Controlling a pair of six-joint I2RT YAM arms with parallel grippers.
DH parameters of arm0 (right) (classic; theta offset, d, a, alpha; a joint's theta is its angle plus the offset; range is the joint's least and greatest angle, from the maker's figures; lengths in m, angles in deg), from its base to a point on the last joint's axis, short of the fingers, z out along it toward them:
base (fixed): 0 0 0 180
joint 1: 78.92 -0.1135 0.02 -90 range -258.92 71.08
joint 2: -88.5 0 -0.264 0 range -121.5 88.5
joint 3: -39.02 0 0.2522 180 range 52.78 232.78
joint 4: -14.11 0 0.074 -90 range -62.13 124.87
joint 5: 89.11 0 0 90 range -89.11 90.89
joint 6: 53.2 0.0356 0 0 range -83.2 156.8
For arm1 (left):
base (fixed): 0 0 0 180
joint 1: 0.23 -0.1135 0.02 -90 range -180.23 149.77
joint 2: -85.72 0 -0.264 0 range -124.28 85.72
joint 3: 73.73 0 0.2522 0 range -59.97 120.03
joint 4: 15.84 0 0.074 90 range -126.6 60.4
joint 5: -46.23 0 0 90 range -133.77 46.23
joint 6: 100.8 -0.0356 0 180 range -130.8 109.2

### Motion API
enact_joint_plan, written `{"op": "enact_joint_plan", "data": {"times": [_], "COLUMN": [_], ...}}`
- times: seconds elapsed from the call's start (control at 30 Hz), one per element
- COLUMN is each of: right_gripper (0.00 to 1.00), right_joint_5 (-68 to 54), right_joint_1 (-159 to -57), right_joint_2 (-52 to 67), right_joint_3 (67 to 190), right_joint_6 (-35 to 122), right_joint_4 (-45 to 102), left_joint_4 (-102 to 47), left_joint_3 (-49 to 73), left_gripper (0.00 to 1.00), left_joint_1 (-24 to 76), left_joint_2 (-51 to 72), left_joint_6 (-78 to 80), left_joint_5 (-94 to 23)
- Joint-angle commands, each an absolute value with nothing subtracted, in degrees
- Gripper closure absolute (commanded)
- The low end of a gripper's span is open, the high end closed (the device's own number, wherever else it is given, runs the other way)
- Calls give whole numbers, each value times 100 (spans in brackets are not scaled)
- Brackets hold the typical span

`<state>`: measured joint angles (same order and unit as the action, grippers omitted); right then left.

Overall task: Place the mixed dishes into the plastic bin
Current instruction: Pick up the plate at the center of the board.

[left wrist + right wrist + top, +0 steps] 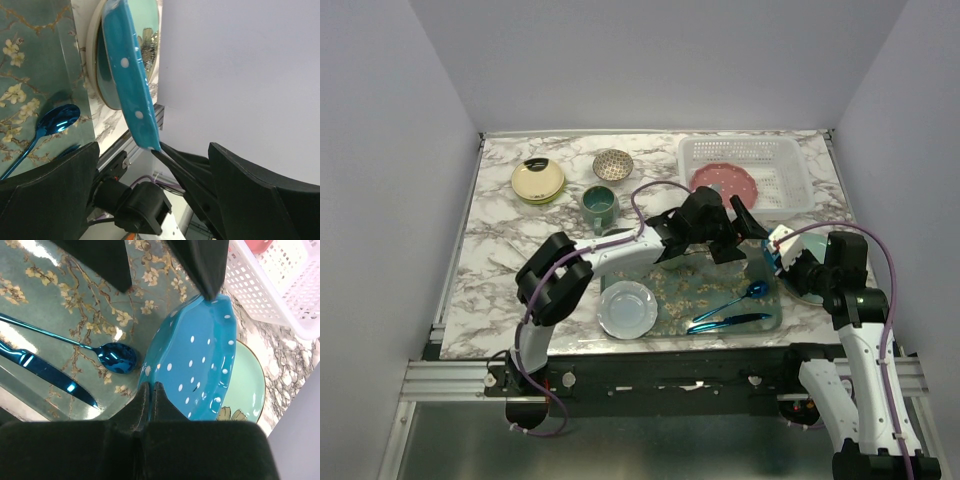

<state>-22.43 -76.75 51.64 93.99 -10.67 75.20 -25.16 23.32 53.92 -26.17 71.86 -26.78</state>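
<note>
My right gripper (151, 390) is shut on the near rim of the teal white-dotted plate (195, 365) and holds it tilted on edge above a pale green plate (247, 385). My left gripper (740, 225) is open. Neither of its fingers (202, 270) touches the plate's far rim. In the left wrist view the teal plate (130, 80) stands edge-on between the spread fingers (260, 200). The white lattice bin (790, 160) at the back right holds a pink plate (725, 180). An amber plate (538, 180), a speckled bowl (612, 164) and a dark teal mug (599, 207) sit at the back left.
A teal blossom-patterned tray (705, 290) lies in front, with a pale plate (627, 308), a blue spoon (116, 357) and a blue knife (45, 375) on it. The bin wall (280, 295) is just beyond the held plate.
</note>
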Motion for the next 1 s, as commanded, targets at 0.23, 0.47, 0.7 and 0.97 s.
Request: {"op": "enact_joint_plan", "data": {"times": [0.23,0.47,0.7,0.97], "right_gripper": [100,100,100,99], "right_joint_5": [-2749,-2891,-3031,-3286], "right_joint_1": [-7708,-7708,-7708,-7708], "right_joint_2": [5378,5404,5448,5484], "right_joint_3": [9769,9760,9830,9892], "right_joint_6": [-1084,-1093,-1102,-1084], "right_joint_4": [7304,7384,7550,7691], "left_joint_4": [-3294,-3303,-3207,-2627], "left_joint_3": [3389,3715,3820,3733], "left_gripper": [2,18,32,46], "left_joint_1": [5707,5725,5751,5777], "left_joint_2": [-3547,-3741,-3776,-3618], "left_joint_6": [7533,7542,7534,7569], "left_joint_5": [-3041,-2989,-2787,-2409]}}
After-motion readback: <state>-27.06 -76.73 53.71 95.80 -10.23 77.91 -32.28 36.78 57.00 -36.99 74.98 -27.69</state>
